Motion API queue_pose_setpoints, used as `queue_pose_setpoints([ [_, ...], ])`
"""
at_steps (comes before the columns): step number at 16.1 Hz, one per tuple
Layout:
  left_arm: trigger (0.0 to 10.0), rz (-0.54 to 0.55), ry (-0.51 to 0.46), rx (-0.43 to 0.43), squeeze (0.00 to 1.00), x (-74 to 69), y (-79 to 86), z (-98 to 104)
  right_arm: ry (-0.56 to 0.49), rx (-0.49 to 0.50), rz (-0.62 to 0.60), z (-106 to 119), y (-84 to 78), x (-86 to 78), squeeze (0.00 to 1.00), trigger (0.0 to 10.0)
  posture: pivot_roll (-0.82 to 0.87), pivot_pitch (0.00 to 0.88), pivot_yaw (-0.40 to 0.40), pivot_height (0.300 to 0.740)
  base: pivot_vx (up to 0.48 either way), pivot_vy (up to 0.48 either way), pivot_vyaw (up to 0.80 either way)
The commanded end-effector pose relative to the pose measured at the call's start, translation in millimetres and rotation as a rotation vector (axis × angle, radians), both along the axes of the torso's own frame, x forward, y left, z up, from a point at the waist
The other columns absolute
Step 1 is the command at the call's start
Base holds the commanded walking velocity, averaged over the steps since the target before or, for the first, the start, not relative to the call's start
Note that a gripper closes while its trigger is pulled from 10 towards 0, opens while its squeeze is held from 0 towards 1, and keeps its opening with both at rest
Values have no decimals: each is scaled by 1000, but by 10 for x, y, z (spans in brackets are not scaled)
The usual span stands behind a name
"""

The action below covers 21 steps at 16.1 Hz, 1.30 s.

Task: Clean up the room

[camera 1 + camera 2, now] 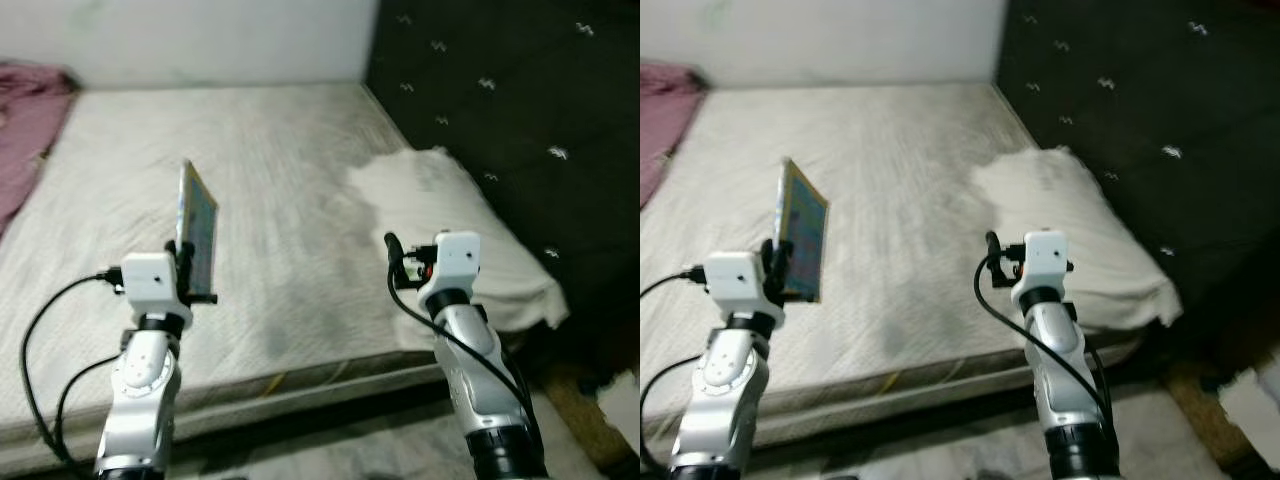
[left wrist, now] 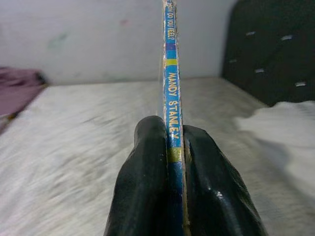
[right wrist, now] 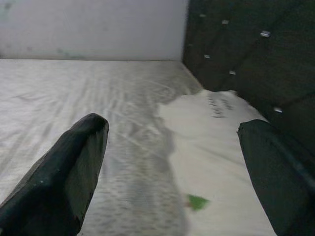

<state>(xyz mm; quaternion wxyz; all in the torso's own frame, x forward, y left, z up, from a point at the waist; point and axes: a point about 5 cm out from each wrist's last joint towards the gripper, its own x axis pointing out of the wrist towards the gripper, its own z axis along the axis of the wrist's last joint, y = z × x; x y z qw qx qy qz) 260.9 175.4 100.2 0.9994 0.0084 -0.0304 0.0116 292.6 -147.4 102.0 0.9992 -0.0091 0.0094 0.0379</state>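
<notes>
A thin picture book [image 1: 198, 228] with a blue spine [image 2: 172, 93] stands on edge, clamped upright in my left gripper [image 1: 187, 268], whose fingers [image 2: 147, 162] are shut on its lower part. It hangs over the front left of a bare grey-white mattress [image 1: 280, 160]. My right gripper [image 3: 174, 127] is open with nothing between its fingers, held above the mattress's front right, just short of a white pillow [image 1: 455, 215]. A small green speck [image 3: 197, 201] lies on the pillow.
A black tufted headboard [image 1: 520, 100] runs along the right side. A pink blanket [image 1: 25, 115] is bunched at the far left of the bed. A white wall [image 1: 200, 35] stands behind. Brown and white items [image 1: 610, 405] lie on the floor at the lower right.
</notes>
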Motion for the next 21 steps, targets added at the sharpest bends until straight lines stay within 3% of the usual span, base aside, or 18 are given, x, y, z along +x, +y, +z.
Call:
queue_pose_setpoints([
  [1,10000,-29,-44,0,0,22,-87,81,-6,-8,-30,16,-96,-9,0,10000,45,0,-24,740,349,0,0],
  [8,10000,-22,-36,8,0,22,-80,61,-8,-4,-17,16,-83,-6,0,10000,47,0,-25,740,359,0,0],
  [10,10000,31,-49,16,0,25,-44,69,-6,-3,-15,12,-77,-5,0,10000,48,0,-26,740,0,0,0],
  [12,10000,114,50,-11,0,51,0,-35,-2,0,-14,0,-75,-16,0,10000,51,0,-28,740,0,0,0],
  [13,10000,107,42,16,0,54,-2,-14,-1,5,-12,-2,-71,-14,0,10000,53,0,-29,740,0,0,0],
  [15,10000,-19,-4,-22,0,26,-41,27,-3,-19,0,-5,-49,-3,0,10000,53,0,-29,740,0,0,0],
  [18,10000,-19,-19,-13,0,15,-30,37,-11,-35,11,7,-34,4,0,10000,53,0,-29,740,0,0,267],
  [20,10000,66,-10,52,0,52,-14,3,-15,-24,5,9,-33,6,0,10000,55,0,-27,740,0,0,800],
  [21,10000,71,21,36,0,50,-15,-20,-16,-24,4,10,-33,8,0,10000,56,0,-27,740,0,0,800],
])
